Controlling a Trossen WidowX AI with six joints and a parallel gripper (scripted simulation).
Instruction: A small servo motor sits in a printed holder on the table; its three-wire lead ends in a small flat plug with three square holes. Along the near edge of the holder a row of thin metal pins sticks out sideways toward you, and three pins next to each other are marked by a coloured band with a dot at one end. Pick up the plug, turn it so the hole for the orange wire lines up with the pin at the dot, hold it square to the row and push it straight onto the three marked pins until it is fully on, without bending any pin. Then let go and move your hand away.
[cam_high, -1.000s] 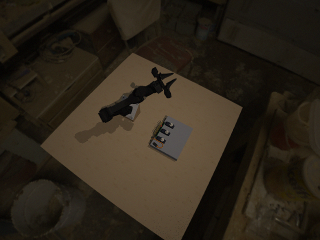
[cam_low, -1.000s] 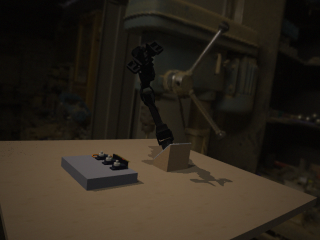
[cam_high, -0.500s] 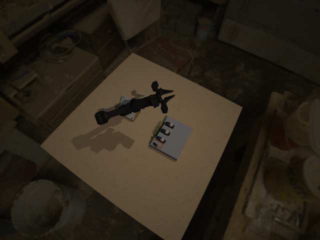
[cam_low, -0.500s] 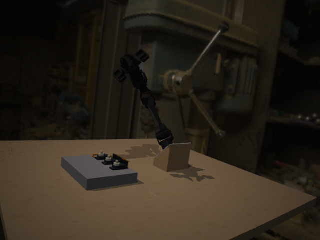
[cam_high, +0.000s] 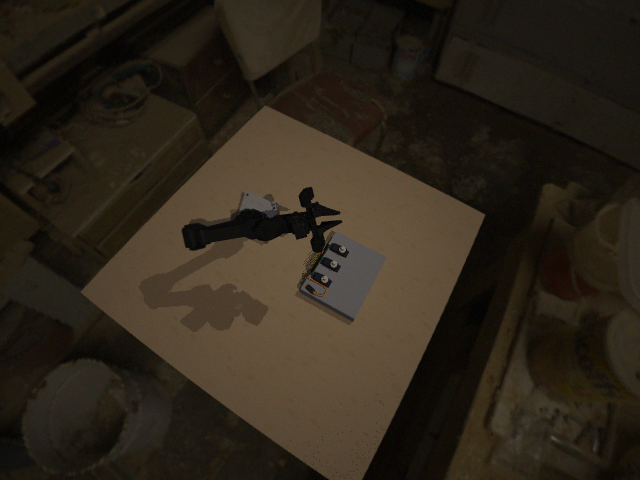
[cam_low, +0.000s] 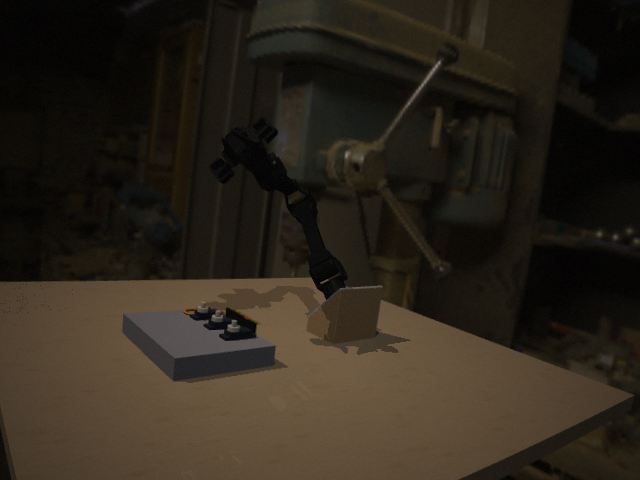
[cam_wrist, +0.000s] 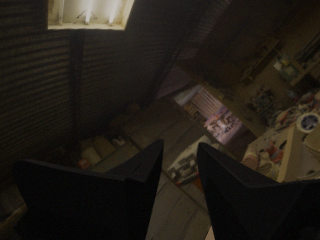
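The grey holder (cam_high: 359, 281) (cam_low: 170, 335) lies on the table. Three dark servos with white hubs sit in it, at one side. An orange lead (cam_high: 321, 295) (cam_low: 188, 311) loops on the holder's corner beside the end servo. A small dark plug (cam_high: 310, 289) appears to lie at that corner. The row of thin pins (cam_high: 309, 261) sticks out along the holder's edge; a red spot shows near one end, but the marked band is too small to read. My gripper (cam_high: 340, 217) (cam_wrist: 180, 147) is partly open and empty, high above the table. Its fingertips are dark shapes in the exterior view.
A pale wedge-shaped block (cam_high: 256, 202) (cam_low: 356, 315) stands on the table (cam_high: 289, 361) (cam_low: 361, 403) near the arm's base. The arm's raised links pass above part of it in the top view. The wrist view shows only the room's background beyond the fingers.
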